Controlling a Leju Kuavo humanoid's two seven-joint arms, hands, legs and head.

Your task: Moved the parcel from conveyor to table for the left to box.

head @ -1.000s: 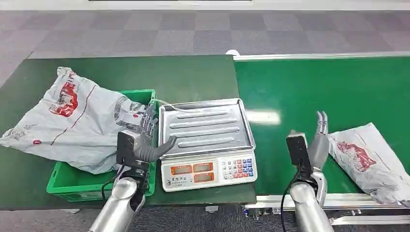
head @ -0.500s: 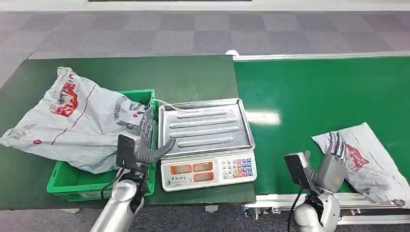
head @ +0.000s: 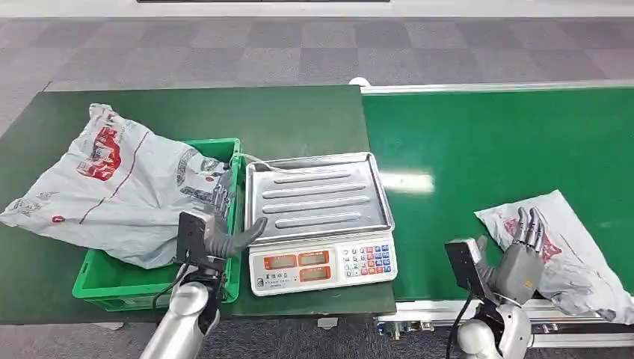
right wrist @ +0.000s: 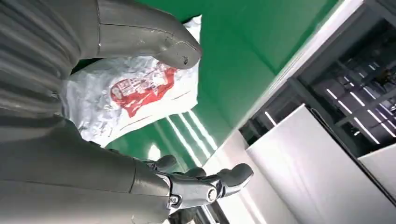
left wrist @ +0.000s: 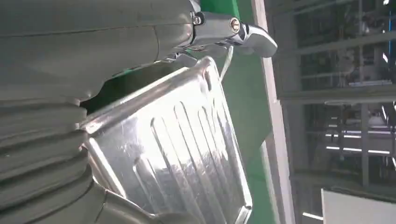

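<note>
Parcel [head: 557, 247] has drifted nearer right robot hand [head: 519, 258].

A weighing scale [head: 321, 224] occupies the centre of the head view, just right of the crate. Its ribbed steel pan [head: 318, 197] faces upward. Below the pan, the front panel carries three orange displays [head: 299, 262] and a keypad [head: 366, 259]. A white cable [head: 254, 159] lies at the pan's upper left corner. Grey checkered carpet [head: 299, 48] spans the top of the frame.
</note>
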